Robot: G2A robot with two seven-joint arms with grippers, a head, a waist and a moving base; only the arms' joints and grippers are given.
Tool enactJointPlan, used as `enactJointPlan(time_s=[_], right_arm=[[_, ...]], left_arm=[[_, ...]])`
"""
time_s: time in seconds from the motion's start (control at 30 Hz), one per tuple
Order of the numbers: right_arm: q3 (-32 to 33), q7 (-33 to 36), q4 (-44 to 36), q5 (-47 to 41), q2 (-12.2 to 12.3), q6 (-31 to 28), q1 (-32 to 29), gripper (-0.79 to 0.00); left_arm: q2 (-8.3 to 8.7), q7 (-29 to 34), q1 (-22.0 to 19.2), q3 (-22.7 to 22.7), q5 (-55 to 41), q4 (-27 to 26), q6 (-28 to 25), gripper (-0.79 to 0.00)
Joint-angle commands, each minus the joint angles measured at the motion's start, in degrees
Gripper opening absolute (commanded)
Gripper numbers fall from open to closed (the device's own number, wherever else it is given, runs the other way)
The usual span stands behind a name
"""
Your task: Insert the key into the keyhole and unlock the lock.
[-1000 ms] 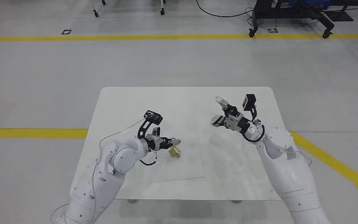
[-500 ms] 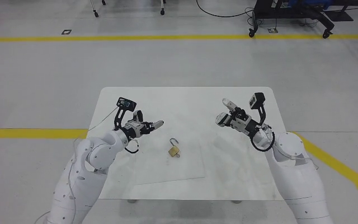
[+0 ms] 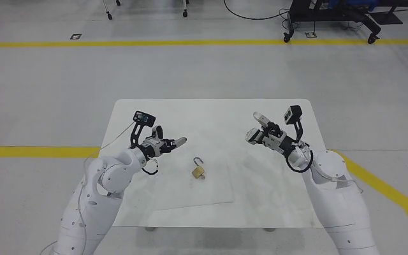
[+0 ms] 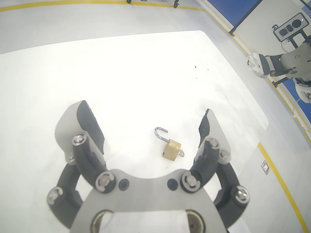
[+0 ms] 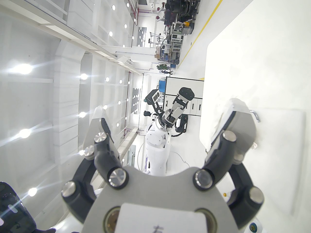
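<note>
1 padlock (image 3: 199,171), 1 key (image 4: 181,153), 2 grippers, 1 table (image 3: 268,191).

Padlock: small boxy brass body, lying flat near mid-table, a bit toward the near edge and left of ctr. It sits on a thin flat white sheet (image 3: 217,193). Shiny steel U-shackle (image 4: 160,133) is swung out, w/ one leg free of the body. The silver key has a round head and is stuck in the body's end opposite the shackle.

Table: white, smooth, rectangular w/ rounded corners; a few dark specks toward the right edge.

L gripper (image 3: 178,143): spread wide, nothing in it, hanging over the table's left part and apart from the padlock. Its fingers are metal plates w/ black ribbed pads (image 4: 93,124).

R gripper (image 3: 253,126): also spread and holding nothing, over the table's right part nearer the far edge, well apart from the padlock.
</note>
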State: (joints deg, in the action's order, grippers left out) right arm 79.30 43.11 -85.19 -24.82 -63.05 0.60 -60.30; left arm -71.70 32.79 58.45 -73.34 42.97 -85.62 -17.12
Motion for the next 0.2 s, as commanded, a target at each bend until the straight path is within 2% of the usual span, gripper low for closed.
enactJointPlan(time_s=[0.0, 0.17], right_arm=[[0.0, 0.0, 0.0, 0.0, 0.0, 0.0, 0.0, 0.0], [0.0, 0.0, 0.0, 0.0, 0.0, 0.0, 0.0, 0.0]], left_arm=[[0.0, 0.0, 0.0, 0.0, 0.0, 0.0, 0.0, -0.001], [0.0, 0.0, 0.0, 0.0, 0.0, 0.0, 0.0, 0.0]])
